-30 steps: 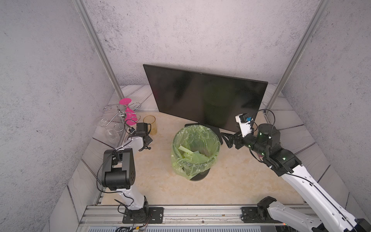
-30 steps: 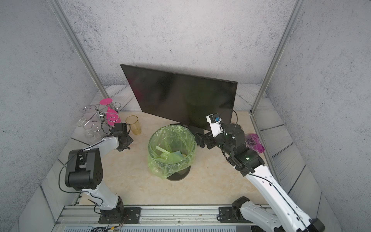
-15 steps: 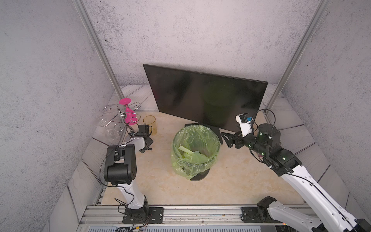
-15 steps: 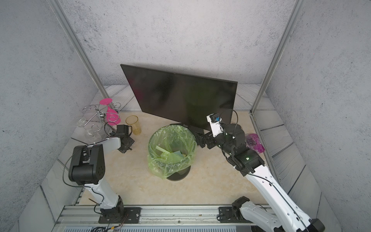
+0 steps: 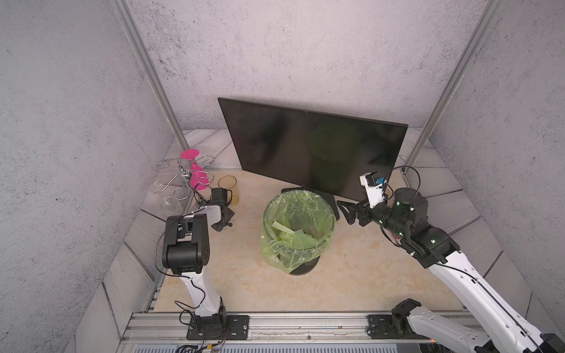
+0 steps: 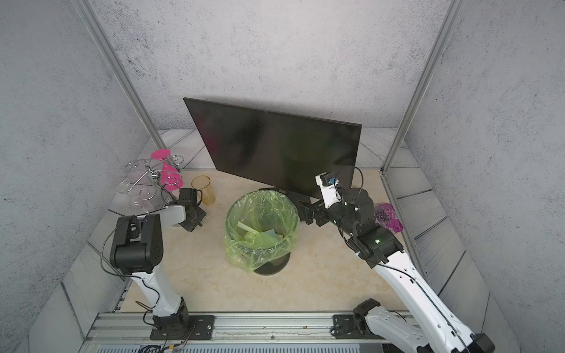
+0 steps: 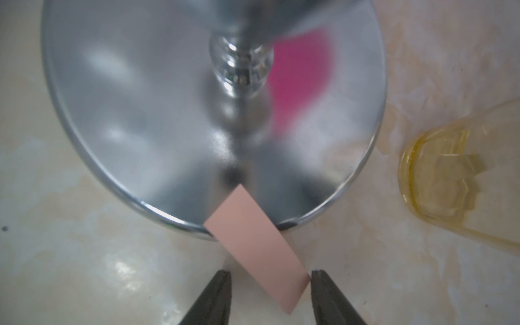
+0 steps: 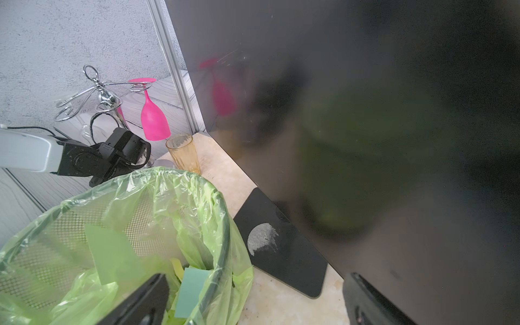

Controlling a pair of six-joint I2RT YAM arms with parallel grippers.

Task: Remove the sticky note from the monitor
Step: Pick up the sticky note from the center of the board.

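Note:
The black monitor (image 5: 312,146) (image 6: 275,146) (image 8: 365,112) stands at the back, and its screen shows no note in any view. In the left wrist view a pale pink sticky note (image 7: 253,242) lies from the rim of a chrome rack base (image 7: 140,112) down between my left gripper's (image 7: 270,274) fingertips. Its jaws stand apart, and the note's end touches one fingertip (image 7: 320,284). In both top views the left gripper (image 5: 224,221) (image 6: 194,224) points down at the table by the rack. My right gripper (image 5: 348,212) (image 6: 302,214) (image 8: 256,281) is open and empty to the right of the bin, in front of the monitor's screen.
A mesh bin with a green liner (image 5: 275,244) (image 6: 238,244) (image 8: 168,180) holds several notes at the table's middle. A chrome glass rack (image 5: 183,174) with a pink glass (image 5: 195,174) and an amber tumbler (image 5: 227,186) (image 7: 450,174) stand at the back left. A purple bag (image 6: 388,217) lies at the right.
The left arm's elbow has shifted slightly toward the back while its gripper stayed low by the rack. The right arm has not moved.

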